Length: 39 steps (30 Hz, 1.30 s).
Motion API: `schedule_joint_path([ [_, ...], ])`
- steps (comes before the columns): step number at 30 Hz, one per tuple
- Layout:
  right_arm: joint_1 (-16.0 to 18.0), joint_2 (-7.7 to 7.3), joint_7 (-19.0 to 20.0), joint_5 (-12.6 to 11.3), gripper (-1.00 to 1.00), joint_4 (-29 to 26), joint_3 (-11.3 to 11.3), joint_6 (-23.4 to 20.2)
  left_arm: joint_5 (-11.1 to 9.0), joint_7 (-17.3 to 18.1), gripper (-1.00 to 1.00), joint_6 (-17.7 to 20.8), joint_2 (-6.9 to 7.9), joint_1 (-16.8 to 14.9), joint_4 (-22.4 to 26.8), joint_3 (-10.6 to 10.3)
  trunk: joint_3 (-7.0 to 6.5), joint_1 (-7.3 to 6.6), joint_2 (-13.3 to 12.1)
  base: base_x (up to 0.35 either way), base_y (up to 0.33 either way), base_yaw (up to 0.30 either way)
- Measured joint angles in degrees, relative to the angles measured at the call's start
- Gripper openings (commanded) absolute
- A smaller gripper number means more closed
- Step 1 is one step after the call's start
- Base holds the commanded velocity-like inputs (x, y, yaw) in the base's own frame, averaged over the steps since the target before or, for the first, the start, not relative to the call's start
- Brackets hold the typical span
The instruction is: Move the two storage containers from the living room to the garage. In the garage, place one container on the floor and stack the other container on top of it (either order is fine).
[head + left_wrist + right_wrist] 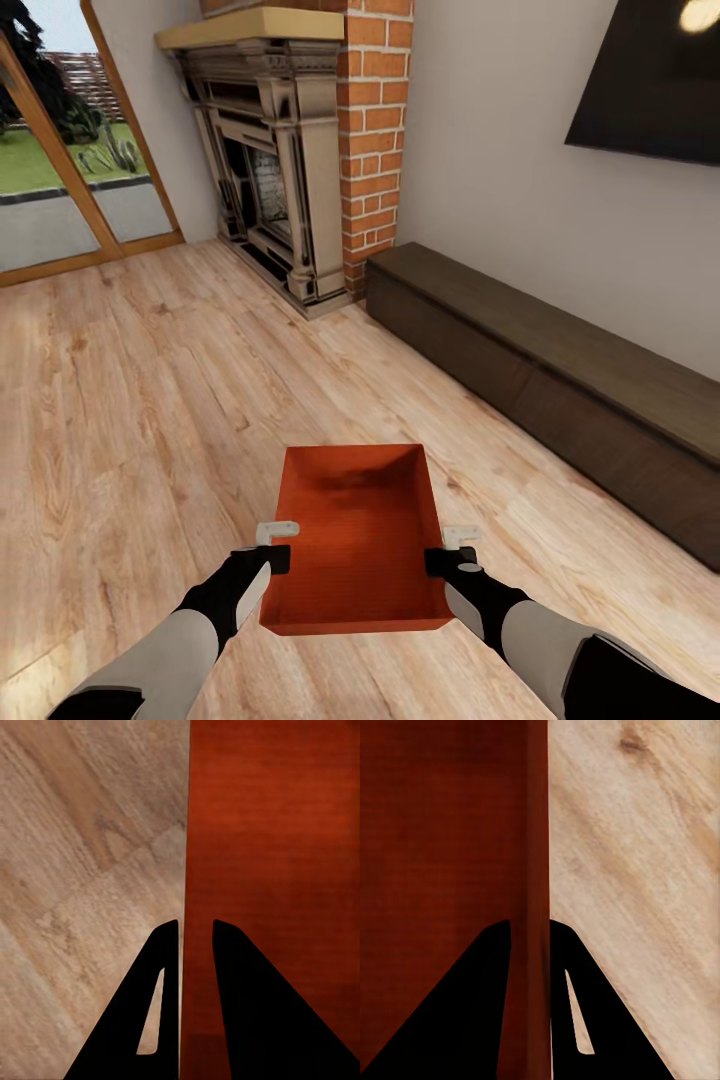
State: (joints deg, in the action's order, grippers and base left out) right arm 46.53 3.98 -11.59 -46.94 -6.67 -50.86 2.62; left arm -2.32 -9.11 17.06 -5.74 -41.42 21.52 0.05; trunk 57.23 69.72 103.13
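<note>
Living room w/ light wood plank floor (130, 400), brick fireplace (290, 150), long dark low cabinet (560, 390) along wall. 1 orange-red storage container (360, 540) sits between 2 arms. Left gripper (275, 545) is clamped on its left wall, right gripper (452, 548) on its right wall.
</note>
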Motion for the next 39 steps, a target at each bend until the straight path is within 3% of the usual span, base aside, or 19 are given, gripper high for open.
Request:
schedule_joint_path([
  [39, 0.0, 0.04, -0.1, 0.0, -1.0, 0.0, 0.0, 0.0, 0.0, 0.1, -1.0, 0.0, 0.04, 0.0, 0.0, 0.0, -7.0, -8.57, -15.6, 0.0, 0.0, 0.0],
])
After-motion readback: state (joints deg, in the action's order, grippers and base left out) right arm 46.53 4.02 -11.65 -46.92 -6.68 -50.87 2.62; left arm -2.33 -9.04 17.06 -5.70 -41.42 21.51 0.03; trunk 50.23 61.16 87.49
